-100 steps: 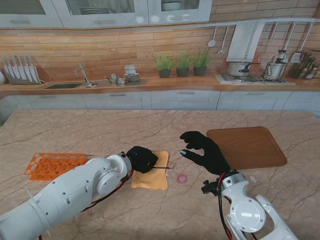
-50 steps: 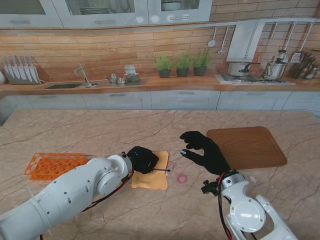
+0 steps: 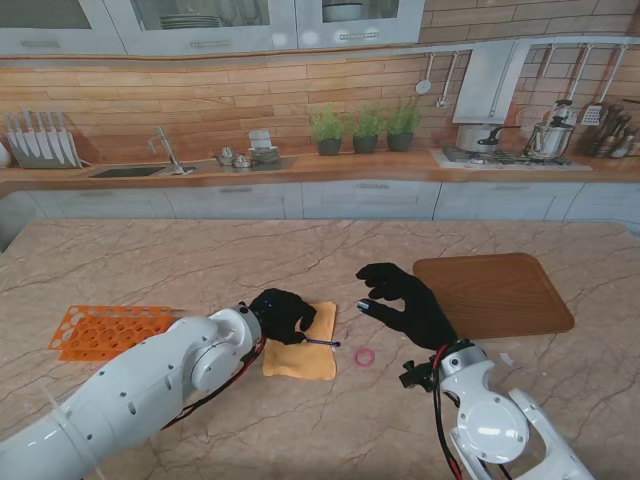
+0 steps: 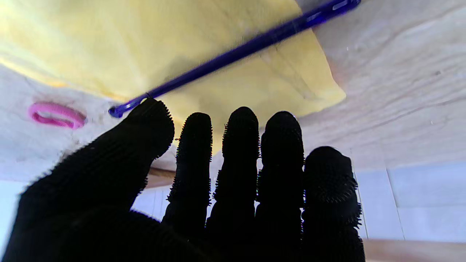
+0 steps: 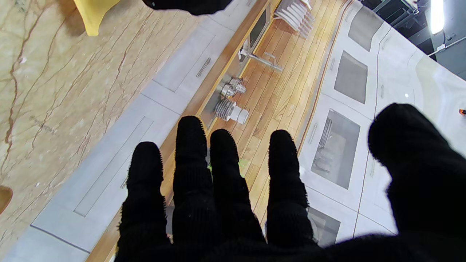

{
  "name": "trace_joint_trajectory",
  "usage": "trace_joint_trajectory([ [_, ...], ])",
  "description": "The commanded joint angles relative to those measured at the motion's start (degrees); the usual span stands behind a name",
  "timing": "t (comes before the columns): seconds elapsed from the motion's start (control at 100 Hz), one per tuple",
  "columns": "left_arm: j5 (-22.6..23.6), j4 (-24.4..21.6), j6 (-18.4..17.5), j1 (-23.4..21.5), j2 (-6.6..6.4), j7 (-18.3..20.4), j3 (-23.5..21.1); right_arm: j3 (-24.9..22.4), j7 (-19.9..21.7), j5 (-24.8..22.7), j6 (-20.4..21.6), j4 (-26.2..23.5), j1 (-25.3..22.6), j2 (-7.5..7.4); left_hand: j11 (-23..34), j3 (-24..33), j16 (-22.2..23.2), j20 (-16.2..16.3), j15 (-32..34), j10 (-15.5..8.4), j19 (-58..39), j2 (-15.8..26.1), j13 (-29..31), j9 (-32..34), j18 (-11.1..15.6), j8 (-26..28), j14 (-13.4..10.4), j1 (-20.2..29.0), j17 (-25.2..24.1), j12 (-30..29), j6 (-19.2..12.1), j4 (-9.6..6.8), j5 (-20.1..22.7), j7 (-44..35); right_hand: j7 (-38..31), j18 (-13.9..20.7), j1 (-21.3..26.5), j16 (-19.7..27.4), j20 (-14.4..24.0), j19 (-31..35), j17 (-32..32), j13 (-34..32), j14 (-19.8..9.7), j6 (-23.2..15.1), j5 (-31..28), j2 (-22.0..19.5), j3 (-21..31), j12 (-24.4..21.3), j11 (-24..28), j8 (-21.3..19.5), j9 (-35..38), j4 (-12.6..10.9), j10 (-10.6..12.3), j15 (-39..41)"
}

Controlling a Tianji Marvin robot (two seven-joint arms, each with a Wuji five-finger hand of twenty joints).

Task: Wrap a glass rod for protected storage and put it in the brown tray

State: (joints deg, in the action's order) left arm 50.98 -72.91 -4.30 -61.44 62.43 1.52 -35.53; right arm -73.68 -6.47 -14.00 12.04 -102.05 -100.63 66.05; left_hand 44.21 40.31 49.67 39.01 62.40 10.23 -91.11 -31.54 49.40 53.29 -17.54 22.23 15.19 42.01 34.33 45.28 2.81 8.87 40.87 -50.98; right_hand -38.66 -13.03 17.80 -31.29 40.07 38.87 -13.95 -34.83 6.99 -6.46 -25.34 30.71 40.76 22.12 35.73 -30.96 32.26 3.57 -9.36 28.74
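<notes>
Since a second ago the left hand (image 3: 281, 314) has lifted and spread, leaving the purple glass rod (image 3: 322, 341) lying left-to-right on the yellow cloth (image 3: 300, 352), its right tip overhanging toward the pink band (image 3: 364, 356). From the left wrist, the rod (image 4: 233, 54) lies crosswise just past empty, extended fingertips (image 4: 240, 120). From the right wrist, the right hand (image 5: 233, 203) hovers open, holding nothing, farther off beside the brown tray (image 3: 497, 293).

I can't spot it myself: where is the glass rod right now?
In the stand's view the purple glass rod lies across the yellow cloth, left of the pink ring, just by the left hand.
</notes>
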Motion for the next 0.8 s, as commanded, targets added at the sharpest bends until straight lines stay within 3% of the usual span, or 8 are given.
trace_joint_trajectory([
  [0.0,0.3,-1.6,-0.8,-1.3,-0.47,-1.0,-1.1,0.6,1.1,0.5,-0.2,-0.1,0.6,0.03,-1.3,-0.7,-0.6,1.1,-1.2,0.5,0.3,1.4,-1.9,-2.0,-1.9,1.0,1.6,-2.2,-1.4,-1.3,0.5,1.06,-1.7,2.8,0.5,-0.3,-2.4,-0.8,1.5,1.3,0.2,-0.3,-0.6,-1.6,-0.5,-1.6,0.5,0.5,-0.3,-0.6,1.0,-1.4,0.4,0.5],
  [0.17,1.9,-4.7,-3.9,-5.8,-0.89,-3.0,-7.6,1.1,5.1,2.2,0.0,0.0,2.9,-0.67,-2.3,-0.7,-0.1,1.4,-0.5,0.3,0.3,2.6,-2.0,-3.1,-1.6,1.4,1.0,-2.9,-1.2,-2.0,0.6,0.71,-2.4,4.0,0.4,-0.3,-2.1,-0.7,1.5,1.3,0.2,-0.5,-0.6,-1.8,-1.3,-1.5,0.6,0.5,-0.3,-0.6,1.3,-1.4,0.3,0.5],
  [0.49,2.1,-9.9,-5.0,-15.5,-0.81,-7.0,-18.9,2.9,14.0,3.9,0.5,1.9,9.3,-2.41,-1.8,0.0,1.2,2.2,1.3,0.3,-0.6,2.5,-1.5,-3.6,-0.7,2.4,0.2,-1.0,-0.1,-2.3,1.0,0.66,-2.9,4.9,-0.1,-0.4,-1.2,-0.9,1.4,1.4,-0.2,-1.0,-0.7,-2.0,-1.9,-1.0,1.0,0.7,0.2,-0.9,1.8,-1.5,0.5,0.9],
  [0.62,0.0,-11.1,-6.8,-18.7,-0.47,-8.2,-23.3,4.3,17.4,3.2,1.2,3.5,12.3,-3.23,-2.1,0.3,0.9,2.1,0.3,0.0,0.3,2.2,-2.7,-4.5,-0.1,2.3,-0.2,0.0,-1.6,-2.3,0.8,0.86,-3.3,4.8,-1.1,-0.4,0.3,-1.8,1.5,2.1,-0.8,-1.9,-0.8,-2.2,-2.7,0.1,1.4,1.1,1.3,-1.3,2.4,-1.4,0.5,3.0],
  [0.65,-1.2,-11.1,-7.8,-19.3,-0.34,-8.3,-24.2,4.7,18.1,2.5,1.5,4.0,12.9,-3.44,-2.3,0.4,0.8,2.0,-0.2,1.1,0.8,1.9,-3.2,-4.9,-0.1,2.3,-0.1,0.5,-2.3,-2.4,0.7,0.91,-3.5,4.6,-1.5,-0.4,0.8,-2.3,1.5,2.4,-0.9,-2.1,-0.8,-2.3,-2.9,0.5,1.5,1.3,1.9,-1.4,2.6,-1.4,0.5,3.9],
  [0.79,-5.1,-11.4,-10.9,-21.2,0.05,-8.1,-26.7,6.6,20.2,-1.8,3.5,6.2,14.9,-4.35,-3.0,0.9,0.8,2.7,-2.6,0.7,3.3,0.8,-5.7,-6.4,0.1,2.5,0.0,2.0,-5.8,-2.1,0.1,1.31,-3.8,3.5,-3.1,0.1,3.1,-5.3,1.6,6.0,-2.3,-3.0,-0.8,-2.1,-4.3,2.2,2.4,2.6,5.7,-1.4,3.4,-1.0,0.2,10.6],
])
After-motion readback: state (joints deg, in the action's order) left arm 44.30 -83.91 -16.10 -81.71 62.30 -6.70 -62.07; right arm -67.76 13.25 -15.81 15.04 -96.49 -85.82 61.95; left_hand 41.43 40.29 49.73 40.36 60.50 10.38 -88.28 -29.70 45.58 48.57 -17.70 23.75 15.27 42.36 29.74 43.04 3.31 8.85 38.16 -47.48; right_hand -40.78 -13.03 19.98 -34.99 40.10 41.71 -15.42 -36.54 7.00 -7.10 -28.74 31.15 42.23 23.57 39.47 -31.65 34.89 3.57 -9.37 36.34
